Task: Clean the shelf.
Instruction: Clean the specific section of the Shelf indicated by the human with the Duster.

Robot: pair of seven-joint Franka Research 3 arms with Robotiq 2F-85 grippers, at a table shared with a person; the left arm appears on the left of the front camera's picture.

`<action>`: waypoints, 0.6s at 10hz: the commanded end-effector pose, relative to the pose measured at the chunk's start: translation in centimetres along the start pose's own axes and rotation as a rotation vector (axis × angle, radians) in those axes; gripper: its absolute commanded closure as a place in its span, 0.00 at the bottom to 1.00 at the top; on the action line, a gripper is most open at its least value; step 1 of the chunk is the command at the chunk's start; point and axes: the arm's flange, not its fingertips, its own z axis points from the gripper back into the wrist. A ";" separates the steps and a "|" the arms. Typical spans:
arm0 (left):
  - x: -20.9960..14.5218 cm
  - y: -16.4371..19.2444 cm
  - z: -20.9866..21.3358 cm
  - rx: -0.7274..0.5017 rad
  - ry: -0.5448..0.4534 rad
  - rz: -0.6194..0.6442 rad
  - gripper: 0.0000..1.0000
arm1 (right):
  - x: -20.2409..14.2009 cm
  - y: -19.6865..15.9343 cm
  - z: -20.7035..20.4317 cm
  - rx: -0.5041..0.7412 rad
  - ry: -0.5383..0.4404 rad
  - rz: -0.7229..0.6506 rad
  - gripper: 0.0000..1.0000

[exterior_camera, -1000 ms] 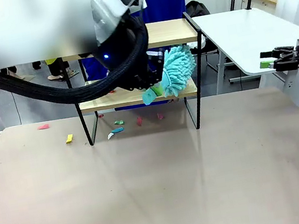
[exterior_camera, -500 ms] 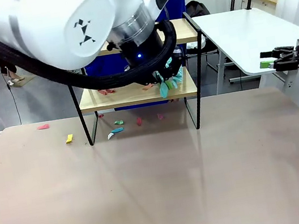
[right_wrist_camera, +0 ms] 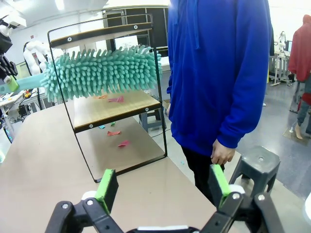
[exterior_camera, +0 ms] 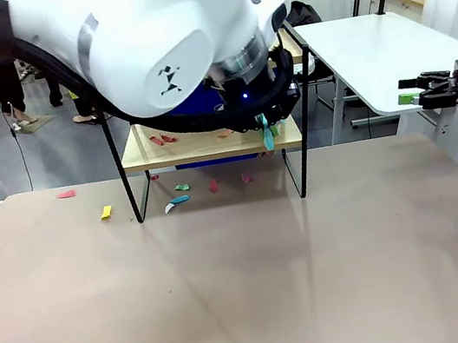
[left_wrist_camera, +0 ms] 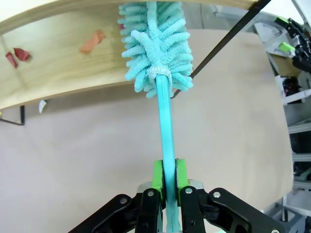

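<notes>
Well, the left arm looms big up front, blocking most of the shelf's top board and its own fingers. Just a teal sliver of the duster peeks out beneath the wrist. Down at the left wrist, the left gripper is clamped tight on the duster's handle, green pads either side. The shelf sits straight ahead at the handle's far end, fluffy head over the lower board's edge. From the right wrist, that head lies between the two boards. The right gripper gapes wide, empty, well apart beyond the table's right side. Count: one duster, two boards, at least four scraps on the lower board, at least six more on the table. One person in blue stands beside the shelf.
</notes>
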 end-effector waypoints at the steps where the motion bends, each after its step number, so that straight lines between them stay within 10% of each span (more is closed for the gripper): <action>1: 0.4 -1.8 -1.4 -0.005 -0.016 0.026 0.87 | 0.2 0.2 -0.2 0.002 -0.002 0.014 0.00; 6: 0.0 -1.6 -4.0 0.035 0.059 0.027 0.87 | 0.2 0.2 -0.2 0.002 -0.002 0.014 0.00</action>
